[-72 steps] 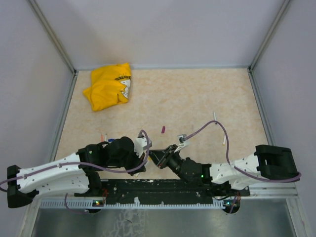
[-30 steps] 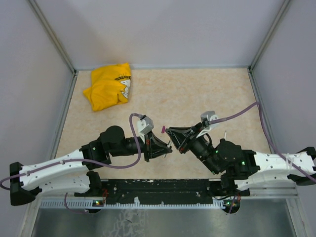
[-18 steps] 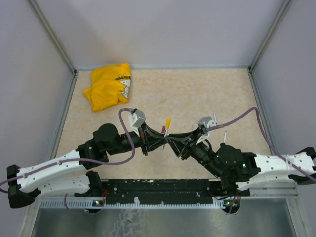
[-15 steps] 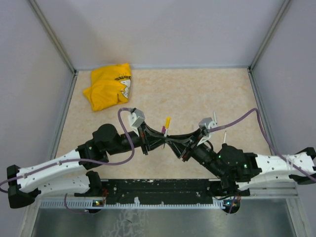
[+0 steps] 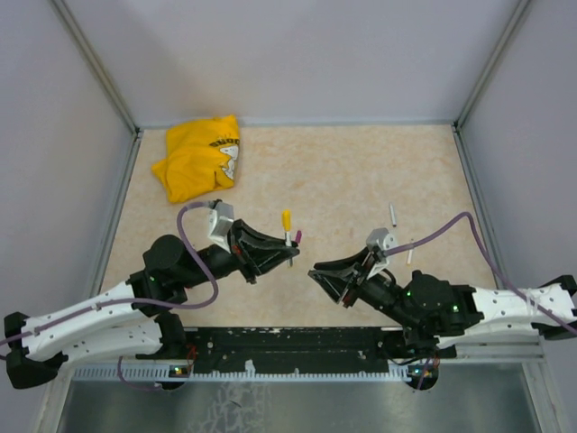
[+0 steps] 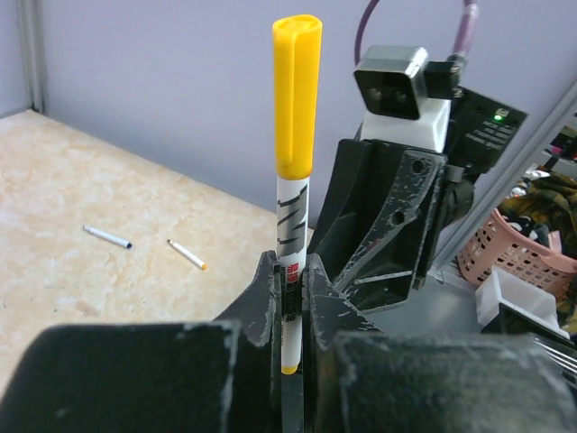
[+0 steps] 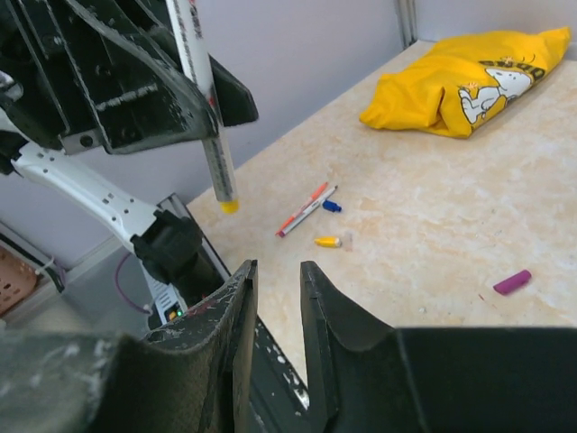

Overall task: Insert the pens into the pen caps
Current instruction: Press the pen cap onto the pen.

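Since half a second ago the two grippers have drawn apart. At left, the left gripper [image 6: 288, 271] is clamped tight on a white pen [image 6: 290, 212], held upright above the counter [image 5: 361, 171] with a yellow cap [image 6: 297, 90] on its top end. A purple cap [image 7: 511, 281] lies loose on the counter close by. The right gripper [image 7: 277, 267] stands slightly parted, holding nothing. A loose pen [image 5: 392, 212] lies farther right.

Beige, mottled tabletop [image 5: 361, 162]: a crumpled yellow cloth [image 5: 198, 158] lies near the far left corner. 2 white pens, one [image 5: 392, 212] farther back than the other [image 5: 410, 253], lie toward the right edge. A purple cap [image 5: 297, 236] sits mid-table. Near the left front, a pair of pens [image 7: 306, 209], 1 orange-red, lies beside a blue cap [image 7: 332, 206] and a yellow cap [image 7: 326, 241].
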{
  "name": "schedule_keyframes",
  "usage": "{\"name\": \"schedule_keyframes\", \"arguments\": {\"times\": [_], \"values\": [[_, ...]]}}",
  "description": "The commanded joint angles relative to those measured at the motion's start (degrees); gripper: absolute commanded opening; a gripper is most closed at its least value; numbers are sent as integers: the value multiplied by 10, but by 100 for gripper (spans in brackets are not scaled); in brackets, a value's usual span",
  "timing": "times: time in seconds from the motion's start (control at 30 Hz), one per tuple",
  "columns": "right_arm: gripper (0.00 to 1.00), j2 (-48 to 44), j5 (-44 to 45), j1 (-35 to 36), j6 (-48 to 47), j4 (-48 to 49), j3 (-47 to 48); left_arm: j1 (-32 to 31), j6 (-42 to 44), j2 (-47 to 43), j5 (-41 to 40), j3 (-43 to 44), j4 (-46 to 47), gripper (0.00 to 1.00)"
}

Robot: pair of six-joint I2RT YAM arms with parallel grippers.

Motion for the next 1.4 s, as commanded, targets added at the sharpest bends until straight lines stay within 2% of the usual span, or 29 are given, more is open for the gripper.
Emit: {"name": "schedule_keyframes", "arguments": {"times": [0.0,0.43,0.57,0.7,0.8,1.03,1.17,1.3,1.37], "values": [[26,-20,-24,6,-13,-8,-2,2,26,-13,47,-9,49,0],[27,-10,-12,6,-15,-20,-8,1,52,-10,132,-9,69,0],[29,17,27,6,12,-57,7,2,45,-9,119,-8,56,0],[34,88,64,-7,52,-133,56,2,34,-12,48,-3,10,0],[34,158,5,-76,79,-178,98,6,45,-27,8,-4,-17,0],[34,253,-132,-252,86,-138,128,49,69,-41,15,21,-89,0],[34,262,-195,-360,87,-127,141,96,58,-39,49,30,-108,0],[34,253,-328,-488,98,-89,145,163,21,-21,135,33,-104,0],[35,242,-373,-529,92,-64,146,182,9,-9,166,36,-98,0]]}}
